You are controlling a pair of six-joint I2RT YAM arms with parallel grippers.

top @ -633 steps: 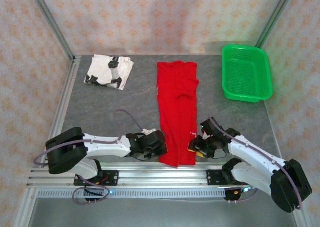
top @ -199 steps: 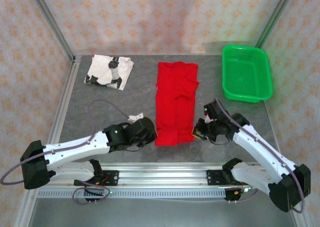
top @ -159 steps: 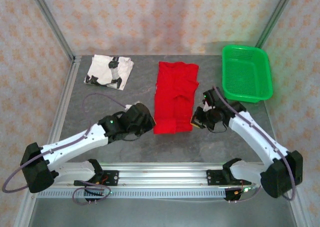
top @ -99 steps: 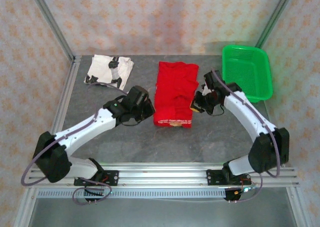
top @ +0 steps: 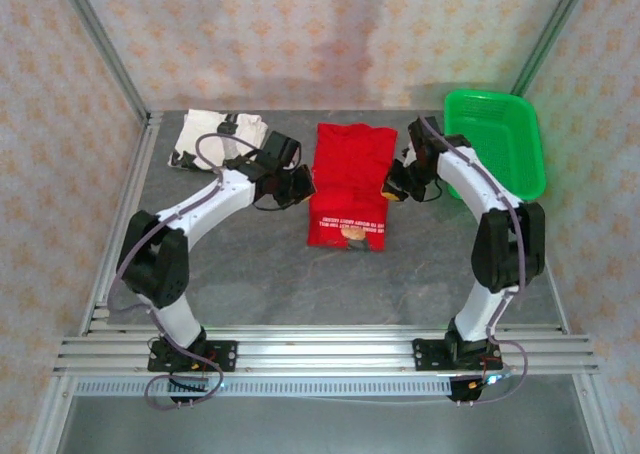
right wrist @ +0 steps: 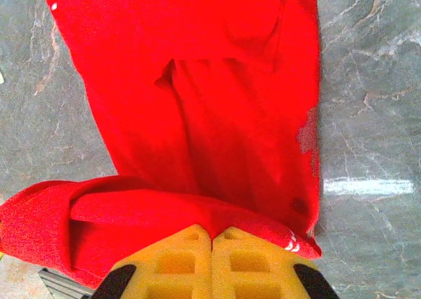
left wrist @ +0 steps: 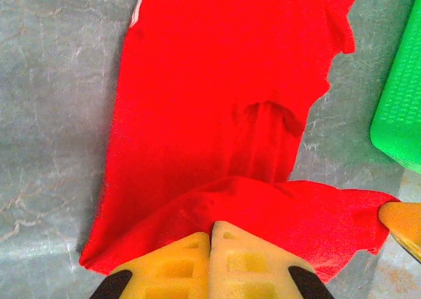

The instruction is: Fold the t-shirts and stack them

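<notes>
The left end effector (top: 297,186) and the right end effector (top: 393,187), pads pressed together, each pinch an opposite side edge of the red t-shirt (top: 347,174). It lies doubled over mid-tabletop (top: 250,264), with print showing at its near edge. The white t-shirt (top: 212,134) lies folded far left, and a green basket (top: 497,144) sits far right.

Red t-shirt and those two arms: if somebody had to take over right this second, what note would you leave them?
Left arm's fingers: shut, pinching the left edge of the bright red cloth t-shirt.
Right arm's fingers: shut, pinching its right edge.
Red shirt: mid-table, doubled over on itself, not yet let go.
White cloth t-shirt with black markings: compact bundle at the far left.
Green plastic basket: far right.
Left to do: lay the fold down, release, and stack the two shirts.
</notes>
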